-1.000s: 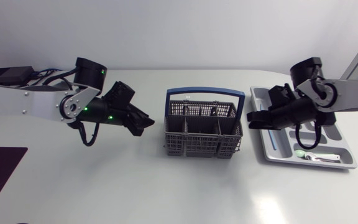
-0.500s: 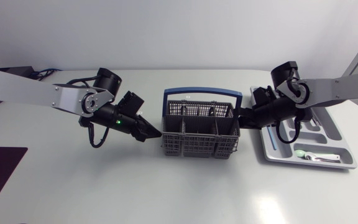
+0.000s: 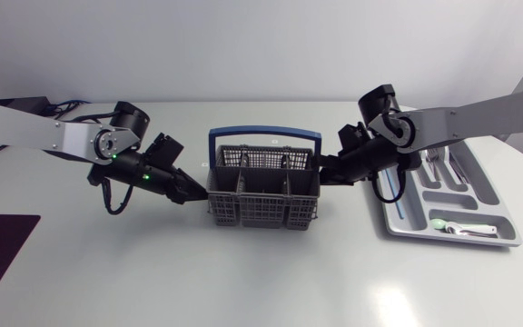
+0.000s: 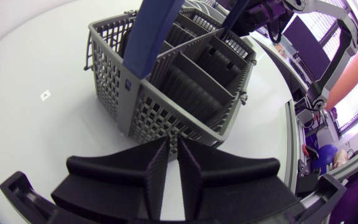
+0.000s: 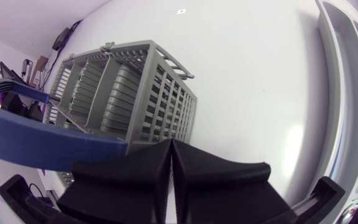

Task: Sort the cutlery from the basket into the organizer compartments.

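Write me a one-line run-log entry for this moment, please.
left hand: shut, at basket left end | right hand: shut, at its right end | organizer: holds white utensil

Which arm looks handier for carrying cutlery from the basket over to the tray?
Probably the right: the right hand sits at the basket end nearest the tray; the left hand is at the far end.

We find no text, number or sign that we can read. A small mark [image 4: 45,95] on the table [image 4: 30,143] beside the basket [image 4: 166,81] is too tiny to make out.
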Tool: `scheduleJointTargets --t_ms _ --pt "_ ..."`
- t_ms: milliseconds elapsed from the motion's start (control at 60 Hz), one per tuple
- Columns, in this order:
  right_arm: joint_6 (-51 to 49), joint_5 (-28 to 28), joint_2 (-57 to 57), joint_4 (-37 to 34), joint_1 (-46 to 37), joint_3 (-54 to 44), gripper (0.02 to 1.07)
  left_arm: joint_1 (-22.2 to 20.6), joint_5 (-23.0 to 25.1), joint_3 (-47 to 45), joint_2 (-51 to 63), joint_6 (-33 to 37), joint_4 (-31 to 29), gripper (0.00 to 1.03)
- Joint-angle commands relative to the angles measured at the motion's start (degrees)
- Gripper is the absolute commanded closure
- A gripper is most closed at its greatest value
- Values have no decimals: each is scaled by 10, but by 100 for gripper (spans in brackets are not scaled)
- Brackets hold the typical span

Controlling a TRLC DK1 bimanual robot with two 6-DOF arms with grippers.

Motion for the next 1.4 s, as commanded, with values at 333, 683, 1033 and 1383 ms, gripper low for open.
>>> scheduleJointTargets --t_ms 333,683,1033,1383 --pt "32 -2 39 -5 23 50 102 12 23 -29 -33 38 -12 90" --pt "29 7 24 -4 22 17 102 11 23 -7 -23 34 -11 90" --pt "33 7 8 -6 31 3 102 11 23 7 -19 28 -11 90" --pt "31 25 -6 -2 32 -11 102 17 23 1 -16 31 -10 89"
